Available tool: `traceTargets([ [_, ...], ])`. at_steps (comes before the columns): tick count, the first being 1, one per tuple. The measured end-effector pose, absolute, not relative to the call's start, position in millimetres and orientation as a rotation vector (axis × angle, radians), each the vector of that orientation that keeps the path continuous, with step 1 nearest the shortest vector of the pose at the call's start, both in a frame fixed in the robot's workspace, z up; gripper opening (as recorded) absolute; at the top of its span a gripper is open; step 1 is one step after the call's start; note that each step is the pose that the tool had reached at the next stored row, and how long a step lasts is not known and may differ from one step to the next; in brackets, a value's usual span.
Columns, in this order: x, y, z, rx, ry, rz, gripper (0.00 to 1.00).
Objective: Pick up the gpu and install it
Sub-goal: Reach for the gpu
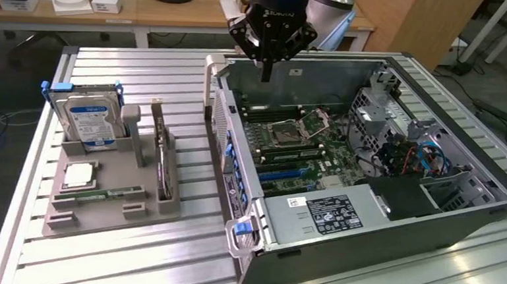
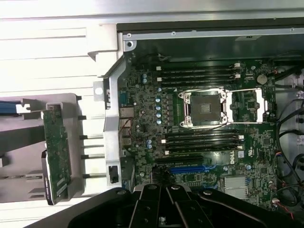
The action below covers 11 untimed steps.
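Nearest us on the ribbed aluminium table (image 1: 96,264), we find a grey plastic holder (image 1: 144,208) with a narrow green memory stick (image 1: 110,192) and a square silvery processor chip (image 1: 80,174) lying flat in it. Just to the right of them the gpu (image 1: 163,156) stands on its long edge in a slot of that holder, a thin flat dark card studded with small parts. It sits between a boxy metal hard drive (image 1: 91,122) with a blue label and the open computer case (image 1: 363,221). We judge the card light, stiff and fragile, best pinched by its bare upper edge and kept clear of the components. Inside the case lies a dark green motherboard (image 1: 302,145) with a shiny metal socket frame and a blue slot (image 1: 278,173). Farther back, the black gripper (image 1: 265,77) hangs over the inside of the case, well apart from the card, fingers pressed together on nothing. Beyond it stands a wooden desk (image 1: 155,14)
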State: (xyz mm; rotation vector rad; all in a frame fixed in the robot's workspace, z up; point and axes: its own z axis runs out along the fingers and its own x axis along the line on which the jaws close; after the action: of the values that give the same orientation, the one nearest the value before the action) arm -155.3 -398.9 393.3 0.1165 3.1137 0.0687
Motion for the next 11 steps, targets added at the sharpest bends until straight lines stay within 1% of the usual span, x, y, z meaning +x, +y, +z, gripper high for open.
traceTargets([
  [11, -171.7, -398.9, 393.3, 0.116, 3.114, 0.069, 0.10],
])
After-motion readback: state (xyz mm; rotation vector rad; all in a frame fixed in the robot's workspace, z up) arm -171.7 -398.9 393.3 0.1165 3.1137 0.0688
